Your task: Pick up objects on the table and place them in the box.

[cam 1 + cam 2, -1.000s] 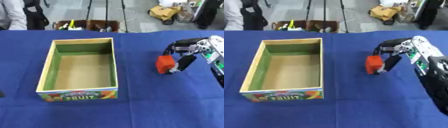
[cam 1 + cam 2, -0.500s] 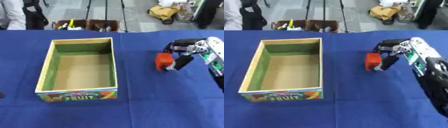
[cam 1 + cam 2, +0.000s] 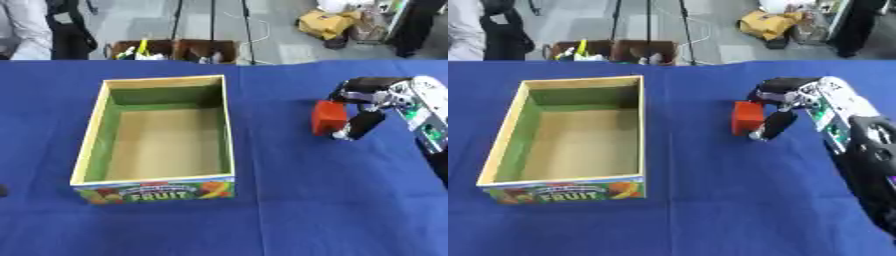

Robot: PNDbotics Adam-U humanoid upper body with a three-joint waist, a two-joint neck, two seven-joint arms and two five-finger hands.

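Note:
An open cardboard box [image 3: 92, 145] with green inner walls and a "FRUIT" label on its front stands on the blue table, left of centre; its inside looks bare. To its right my right hand [image 3: 367, 102] is shut on a red block [image 3: 328, 117], pinched between curled fingers and thumb. The block rests on the cloth well right of the box's right wall. A small dark shape at the left edge [image 3: 3, 190] may be part of my left hand; too little shows to tell.
The blue tablecloth [image 3: 262, 210] covers the whole work area. Beyond the far edge are cardboard boxes with clutter [image 3: 175, 50], tripod legs, and people standing at the back.
My right hand has closed further on the red block. The box has not moved.

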